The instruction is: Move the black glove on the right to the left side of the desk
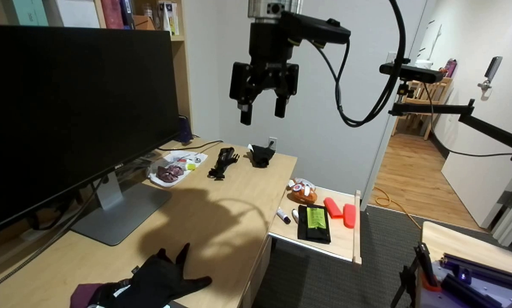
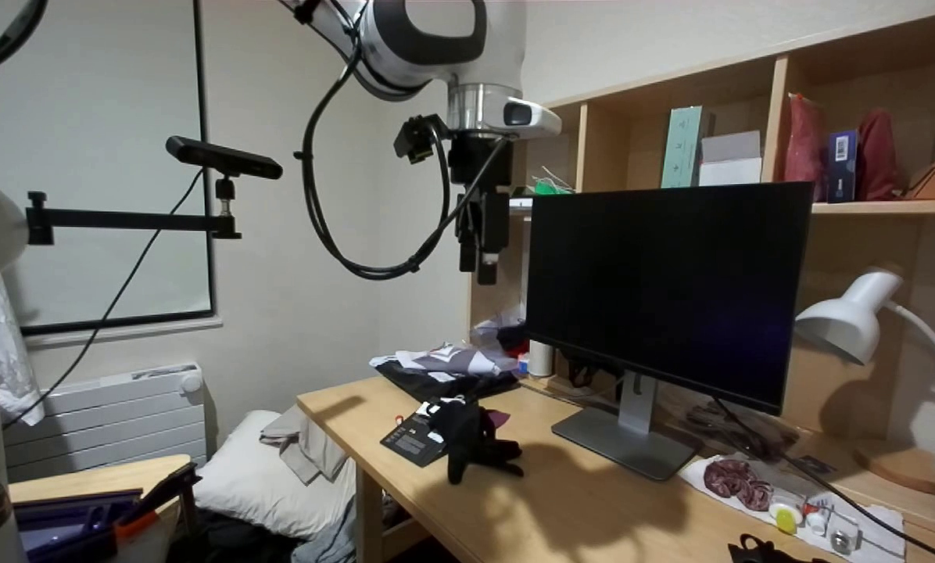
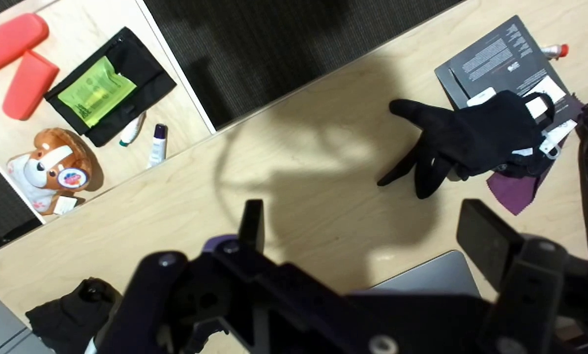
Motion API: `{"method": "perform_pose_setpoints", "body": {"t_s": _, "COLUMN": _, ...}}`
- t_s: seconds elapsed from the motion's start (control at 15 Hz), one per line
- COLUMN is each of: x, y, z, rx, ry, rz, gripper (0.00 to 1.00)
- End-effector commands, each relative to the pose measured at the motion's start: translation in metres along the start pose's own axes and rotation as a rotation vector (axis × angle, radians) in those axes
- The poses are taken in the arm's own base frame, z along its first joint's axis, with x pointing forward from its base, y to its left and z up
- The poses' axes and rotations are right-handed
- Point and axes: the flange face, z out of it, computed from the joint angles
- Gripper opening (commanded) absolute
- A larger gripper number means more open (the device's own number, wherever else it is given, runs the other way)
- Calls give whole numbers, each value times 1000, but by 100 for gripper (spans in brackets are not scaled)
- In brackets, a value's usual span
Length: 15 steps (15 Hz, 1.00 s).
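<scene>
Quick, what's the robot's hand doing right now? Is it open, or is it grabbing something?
Black two-fingered gripper: open, holding nothing.

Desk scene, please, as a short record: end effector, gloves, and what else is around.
End effector: open, above the desk, nothing held
Small black glove: bunched on the desk near the wall
Large black glove: fingers splayed, partly over a dark card
Slim black item: on the desk, apart from both gloves
Monitor: screen dark
Open drawer: plush toy, two red items
</scene>
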Motion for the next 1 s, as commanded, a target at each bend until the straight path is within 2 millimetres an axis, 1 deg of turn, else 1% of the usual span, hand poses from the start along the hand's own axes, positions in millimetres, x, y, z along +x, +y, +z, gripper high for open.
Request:
{"method": "perform_pose_setpoints", "body": {"t_s": 0.0, "x": 5, "y": 0, "z": 4, "rx": -17, "ry": -3, "rz": -6, "gripper": 100}}
{"method": "perform_pose_setpoints", "body": {"t_s": 0.2, "x": 27, "y": -3, "z": 17, "rx": -36, "ry": -10, "rz": -23, "gripper": 100}}
{"method": "perform_pose_setpoints", "body": {"t_s": 0.4, "x": 63, "y": 0, "z": 38, "rx": -61, "ry": -36, "rz": -12, "gripper": 100}}
{"method": "perform_pose_setpoints", "body": {"t_s": 0.73, "x": 132, "y": 11, "z": 73, "rx": -103, "ry": -54, "rz": 39, "gripper": 100}}
{"method": "perform_pose_setpoints", "body": {"t_s": 0.93, "x": 177, "y": 25, "z": 95, "rx": -133, "ry": -52, "rz": 58, "gripper": 100}}
